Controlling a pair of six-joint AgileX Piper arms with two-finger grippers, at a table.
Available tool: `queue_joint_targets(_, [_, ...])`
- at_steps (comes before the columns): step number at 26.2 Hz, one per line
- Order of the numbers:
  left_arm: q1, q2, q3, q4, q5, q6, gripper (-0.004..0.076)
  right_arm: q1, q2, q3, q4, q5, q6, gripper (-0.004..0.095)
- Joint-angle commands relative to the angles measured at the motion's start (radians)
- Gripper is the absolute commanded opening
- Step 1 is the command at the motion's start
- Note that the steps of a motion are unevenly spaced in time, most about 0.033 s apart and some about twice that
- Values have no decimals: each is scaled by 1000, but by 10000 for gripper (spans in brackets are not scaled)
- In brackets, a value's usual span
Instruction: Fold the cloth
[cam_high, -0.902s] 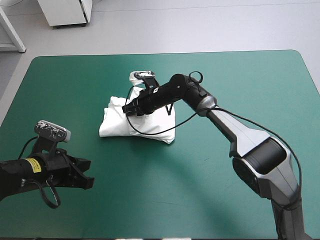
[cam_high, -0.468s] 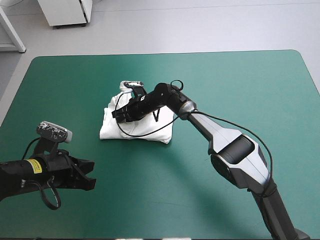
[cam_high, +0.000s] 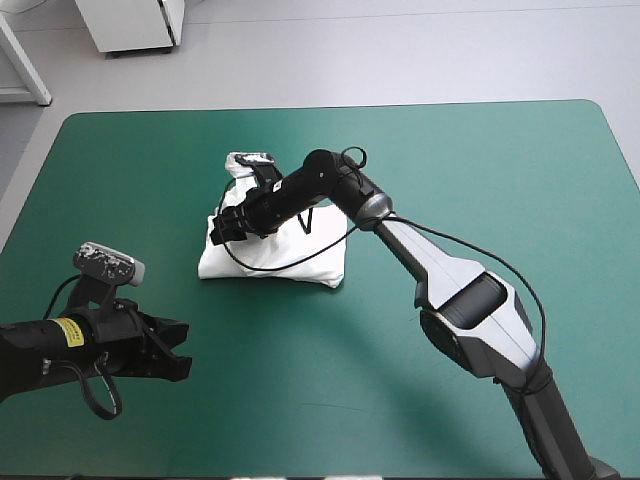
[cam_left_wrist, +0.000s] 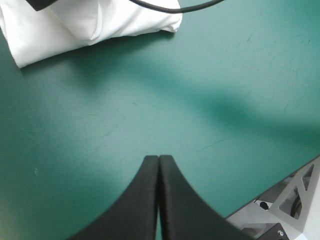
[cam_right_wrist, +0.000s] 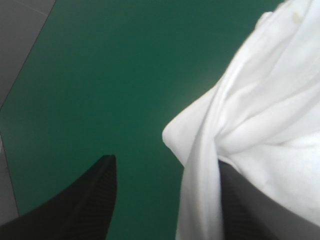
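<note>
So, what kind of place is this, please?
Probably a robotics lab test bench: a table with a plain teal-green cover, the robot's left gripper and right gripper over it, and only a white T-shirt to work on.

The T-shirt (cam_high: 272, 256) lies on the table (cam_high: 480, 200), left of its middle. The right gripper (cam_high: 220, 227) sits at the bundle's left edge, a fold between its fingers. The left gripper (cam_high: 178, 350) hangs nearer the table's front-left, well apart from the shirt.
</note>
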Motion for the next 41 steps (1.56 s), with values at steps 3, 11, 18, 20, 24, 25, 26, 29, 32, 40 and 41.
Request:
queue_joint_targets(3, [-2, -3, -21, -25, -17, -3, -9, 0, -72, -193, -31, 51, 40, 465])
queue_joint_targets(11, [-2, -3, -21, -25, -18, -3, -9, 0, -72, -347, -93, 174, 97, 460])
queue_joint_targets(18, [-2, -3, -21, -25, -22, -3, -9, -3, -83, -357, -137, 182, 116, 460])
queue_joint_targets(20, [-2, -3, -21, -25, -29, -3, -9, -3, -83, -357, -137, 171, 116, 454])
queue_joint_targets(24, [-2, -3, -21, -25, -45, -3, -9, -5, -87, -355, -169, 190, 155, 433])
queue_joint_targets(25, [-2, -3, -21, -25, -49, -3, -9, -13, -90, -355, -184, 190, 171, 433])
queue_joint_targets(26, [-2, -3, -21, -25, -51, -3, -9, -17, -94, -355, -201, 190, 178, 433])
queue_joint_targets(29, [-2, -3, -21, -25, -54, -3, -9, -52, -112, -355, -221, 190, 204, 433])
queue_joint_targets(32, [-2, -3, -21, -20, -56, 1, -9, -113, -133, -350, -262, 192, 226, 434])
queue_joint_targets(40, [-2, -3, -21, -20, -71, 16, -9, -201, -339, 104, -410, 192, 205, 434])
queue_joint_targets(41, [-2, -3, -21, -16, -73, 17, -9, -201, -361, 197, -410, 190, 202, 434])
